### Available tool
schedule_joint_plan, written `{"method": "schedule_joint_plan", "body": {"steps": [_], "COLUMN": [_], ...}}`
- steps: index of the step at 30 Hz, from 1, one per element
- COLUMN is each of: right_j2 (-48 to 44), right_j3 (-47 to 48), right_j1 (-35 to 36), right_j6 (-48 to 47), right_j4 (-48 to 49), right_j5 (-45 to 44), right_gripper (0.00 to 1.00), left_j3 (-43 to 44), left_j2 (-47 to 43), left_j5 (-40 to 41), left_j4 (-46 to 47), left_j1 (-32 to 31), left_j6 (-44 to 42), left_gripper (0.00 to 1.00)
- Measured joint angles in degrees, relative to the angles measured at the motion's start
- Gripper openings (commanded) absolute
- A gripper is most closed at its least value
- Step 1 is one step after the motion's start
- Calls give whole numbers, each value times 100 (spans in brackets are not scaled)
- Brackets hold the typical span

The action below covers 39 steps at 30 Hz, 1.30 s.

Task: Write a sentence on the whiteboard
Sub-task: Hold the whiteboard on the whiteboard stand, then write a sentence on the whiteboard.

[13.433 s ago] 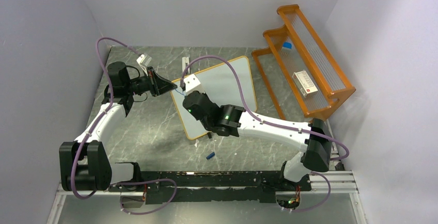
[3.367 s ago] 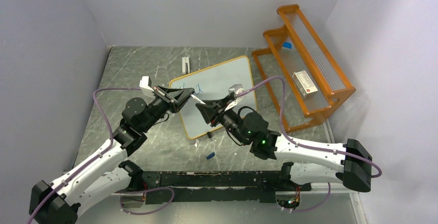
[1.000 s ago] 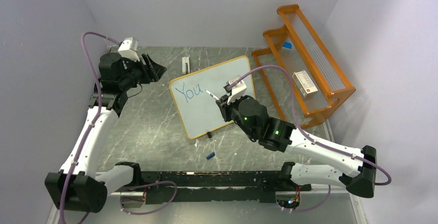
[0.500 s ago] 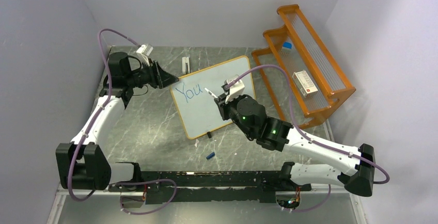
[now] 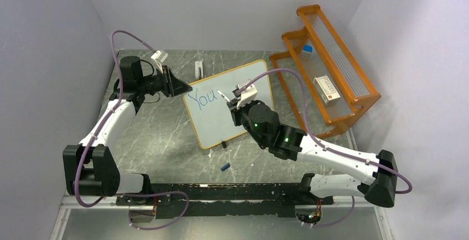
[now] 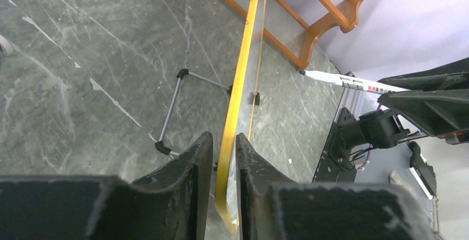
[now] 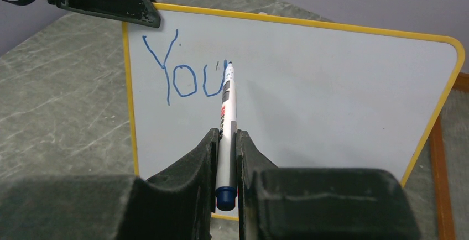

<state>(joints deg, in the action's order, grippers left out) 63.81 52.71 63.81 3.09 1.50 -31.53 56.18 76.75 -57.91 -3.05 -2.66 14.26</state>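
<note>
The whiteboard [image 5: 213,123] stands tilted on the table, with "You" [image 5: 200,99] written in blue near its top left. My left gripper [image 5: 187,89] is at the board's upper left corner. In the left wrist view its fingers [image 6: 223,136] pinch the yellow frame [image 6: 243,74] edge-on. My right gripper [image 5: 234,104] is shut on a white marker [image 5: 223,96] with a blue end. In the right wrist view the marker [image 7: 227,113] points at the whiteboard [image 7: 332,85], its tip just right of the "u" [image 7: 213,82].
An orange wooden rack [image 5: 332,63] stands at the back right, holding a white box [image 5: 325,89] and a small blue item [image 5: 307,48]. A blue cap [image 5: 225,167] lies on the table in front of the board. A small white object [image 5: 198,67] lies behind it. The board's wire leg [image 6: 171,107] props it from behind.
My left gripper is back at the board's upper left corner and closing on its frame. The right gripper with the marker has shifted slightly right.
</note>
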Motion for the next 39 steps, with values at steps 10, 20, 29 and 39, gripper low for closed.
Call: {"method": "schedule_joint_plan", "body": {"steps": [10, 20, 29, 39], "right_j2": [439, 614, 745, 960], "right_j3": [0, 9, 142, 254], "right_j1": [0, -9, -55, -120], "right_j6": [-96, -203, -214, -210], "right_j4": [221, 380, 433, 415], "right_j5": [-271, -415, -431, -428], "right_gripper": [0, 0, 0, 0], "left_j3": [0, 33, 35, 35], "left_j2": [15, 15, 15, 15], "left_j5": [-332, -378, -409, -426], "left_j4": [-37, -221, -275, -275], "left_j1": [-4, 13, 33, 44], "left_j6": [-310, -577, -640, -647], "left_gripper": [5, 5, 5, 5]}}
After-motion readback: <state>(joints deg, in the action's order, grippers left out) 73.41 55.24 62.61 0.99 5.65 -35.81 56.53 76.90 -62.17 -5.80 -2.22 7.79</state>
